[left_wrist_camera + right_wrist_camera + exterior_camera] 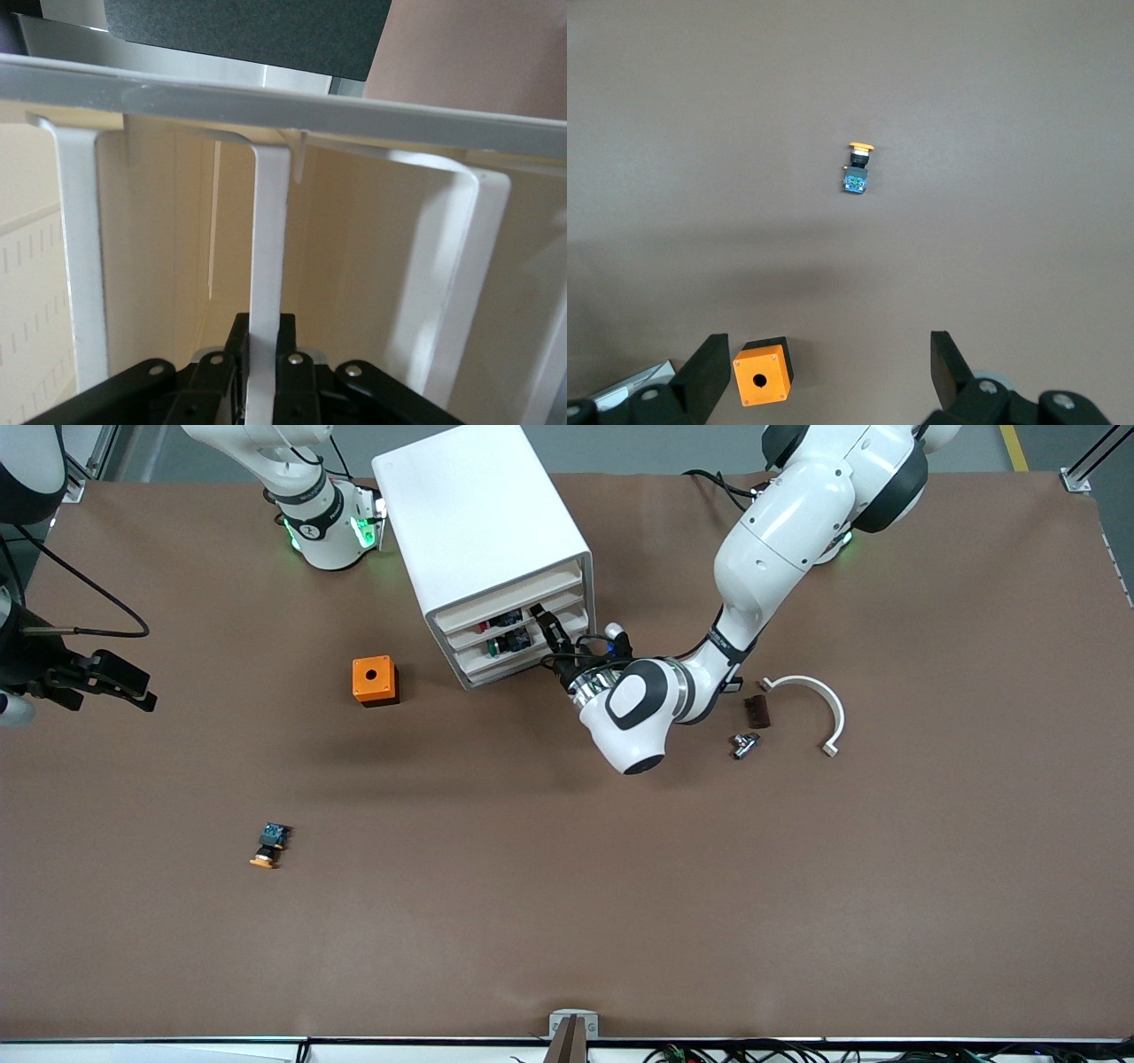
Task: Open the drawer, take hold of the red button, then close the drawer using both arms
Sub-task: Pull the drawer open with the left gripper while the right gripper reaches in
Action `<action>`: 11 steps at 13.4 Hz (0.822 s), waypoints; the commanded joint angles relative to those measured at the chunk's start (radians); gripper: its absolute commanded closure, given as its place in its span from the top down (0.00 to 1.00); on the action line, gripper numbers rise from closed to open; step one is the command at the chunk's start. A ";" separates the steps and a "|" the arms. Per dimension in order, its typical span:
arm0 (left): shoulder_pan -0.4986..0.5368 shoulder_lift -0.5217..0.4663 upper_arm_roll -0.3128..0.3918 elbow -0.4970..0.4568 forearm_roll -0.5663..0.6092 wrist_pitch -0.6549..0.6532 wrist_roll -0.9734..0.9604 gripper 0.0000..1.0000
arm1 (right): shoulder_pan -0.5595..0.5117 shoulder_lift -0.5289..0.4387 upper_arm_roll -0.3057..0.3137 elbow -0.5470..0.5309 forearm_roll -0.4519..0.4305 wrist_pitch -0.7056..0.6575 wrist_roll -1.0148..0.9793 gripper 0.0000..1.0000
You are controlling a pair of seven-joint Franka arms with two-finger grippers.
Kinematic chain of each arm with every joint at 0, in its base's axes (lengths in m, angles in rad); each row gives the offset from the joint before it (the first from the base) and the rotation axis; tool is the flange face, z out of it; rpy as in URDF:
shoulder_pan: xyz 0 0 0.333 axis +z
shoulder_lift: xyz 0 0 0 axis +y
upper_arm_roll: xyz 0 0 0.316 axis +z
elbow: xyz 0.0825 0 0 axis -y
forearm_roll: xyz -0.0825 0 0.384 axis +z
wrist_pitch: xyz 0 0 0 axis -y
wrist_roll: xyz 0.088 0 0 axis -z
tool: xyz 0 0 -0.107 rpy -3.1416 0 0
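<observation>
The white cabinet [478, 522] stands near the arms' bases with its three cream drawers facing the front camera. My left gripper [549, 631] is at the drawer fronts. In the left wrist view its fingers [235, 354] are shut on the white front lip of the middle drawer [268, 230]. That drawer [469, 638] sits about level with the other two. Small parts with blue and a bit of red [505, 620] show in the drawer gaps; I cannot tell whether one is the red button. My right gripper [142, 693] [828, 372] waits open and empty, up over the right arm's end of the table.
An orange cube with a hole [375, 680] [762, 376] sits beside the cabinet. An orange-capped button [268, 845] [857, 168] lies nearer the front camera. A white curved piece [819, 695], a brown block [756, 710] and a metal part [744, 744] lie beside the left arm.
</observation>
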 commanded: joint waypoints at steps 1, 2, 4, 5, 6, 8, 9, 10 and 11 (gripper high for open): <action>0.008 0.008 0.022 0.025 -0.001 -0.010 -0.024 0.00 | -0.007 -0.003 0.005 0.000 -0.004 -0.010 0.005 1.00; 0.008 0.010 0.037 0.054 0.002 -0.008 -0.024 0.00 | -0.007 -0.003 0.005 0.000 -0.002 -0.009 0.005 1.00; 0.008 0.010 0.094 0.079 0.001 -0.008 -0.019 0.00 | -0.003 -0.003 0.005 0.001 -0.002 -0.006 0.034 1.00; 0.008 0.011 0.121 0.094 0.002 -0.008 -0.007 0.00 | 0.003 -0.003 0.005 0.001 -0.002 -0.006 0.083 1.00; 0.008 0.011 0.146 0.106 0.002 -0.008 0.013 0.00 | 0.009 -0.003 0.008 0.003 -0.002 -0.006 0.117 1.00; 0.010 0.010 0.190 0.120 0.000 -0.008 0.042 0.00 | 0.036 -0.003 0.008 0.001 -0.002 0.000 0.179 1.00; 0.011 0.011 0.207 0.130 0.000 -0.007 0.065 0.00 | 0.051 0.003 0.008 0.003 -0.001 0.002 0.244 1.00; 0.014 0.011 0.214 0.133 0.000 -0.001 0.085 0.00 | 0.075 0.009 0.008 0.006 -0.001 -0.004 0.326 1.00; 0.014 0.011 0.227 0.134 0.000 0.001 0.114 0.00 | 0.106 0.011 0.008 0.006 -0.001 -0.006 0.417 1.00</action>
